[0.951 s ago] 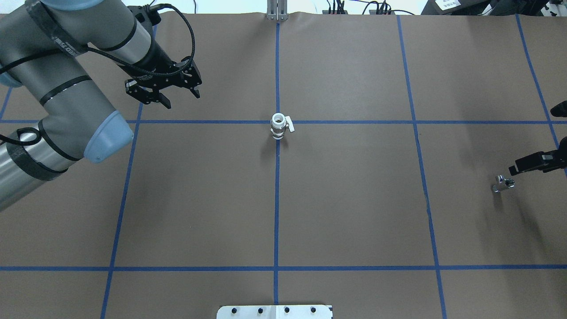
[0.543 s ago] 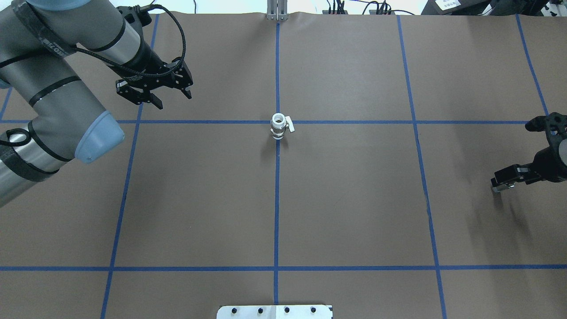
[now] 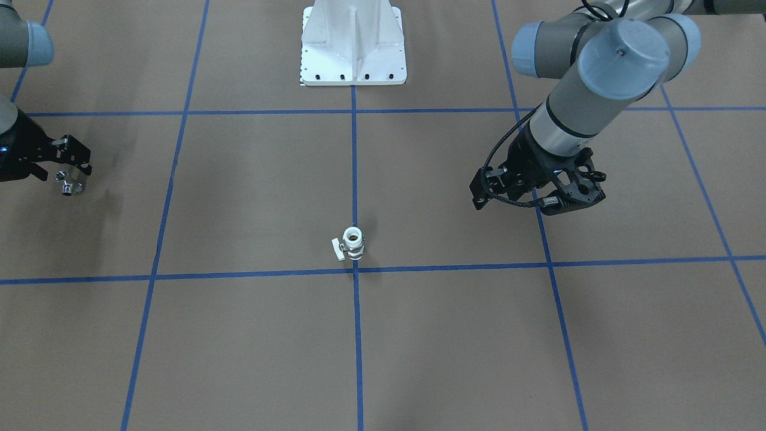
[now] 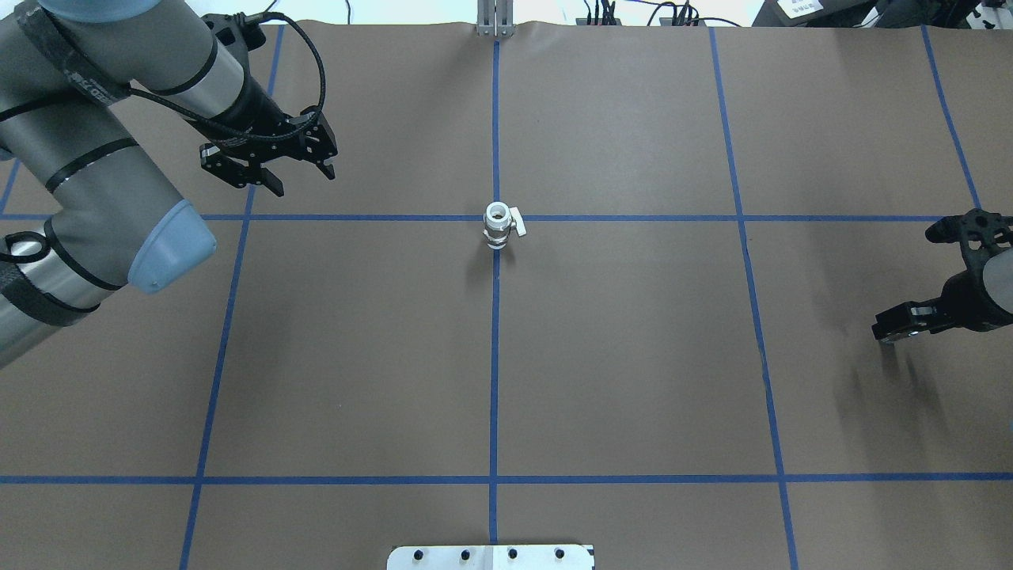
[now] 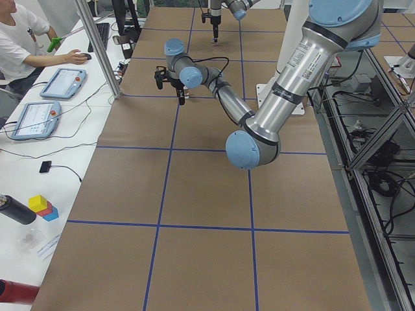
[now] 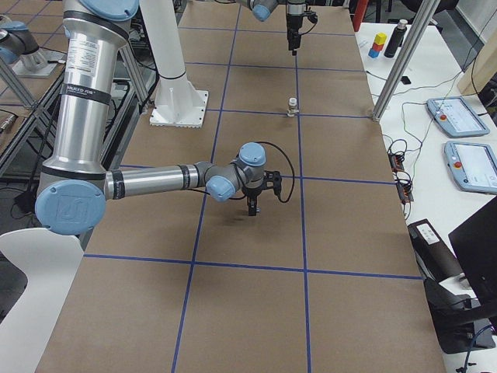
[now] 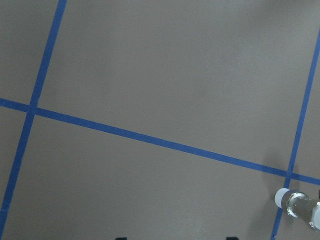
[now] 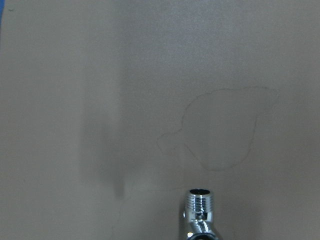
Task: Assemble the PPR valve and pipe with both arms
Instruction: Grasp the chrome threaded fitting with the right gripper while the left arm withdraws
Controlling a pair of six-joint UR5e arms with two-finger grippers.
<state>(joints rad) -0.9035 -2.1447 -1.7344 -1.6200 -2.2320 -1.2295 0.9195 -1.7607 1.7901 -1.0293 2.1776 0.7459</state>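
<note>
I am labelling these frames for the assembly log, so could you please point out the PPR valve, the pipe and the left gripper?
PPR valve (image 4: 496,229), overhead exterior view, on its middle body.
pipe (image 8: 200,205), right wrist-mounted view, on its threaded open end.
left gripper (image 4: 303,180), overhead exterior view, midway between its fingertips.

Alt text: one brown table (image 4: 633,356) with one white PPR valve (image 4: 498,226) and one chrome pipe (image 3: 70,184). Two robot arms, a left arm (image 4: 103,166) and a right arm (image 6: 155,183). Two black grippers (one per arm), the left gripper (image 4: 303,181) and the right gripper (image 3: 72,173). One white pedestal (image 3: 353,45). One seated person (image 5: 19,39). Two tablets (image 5: 63,83) (image 5: 34,120).
</note>
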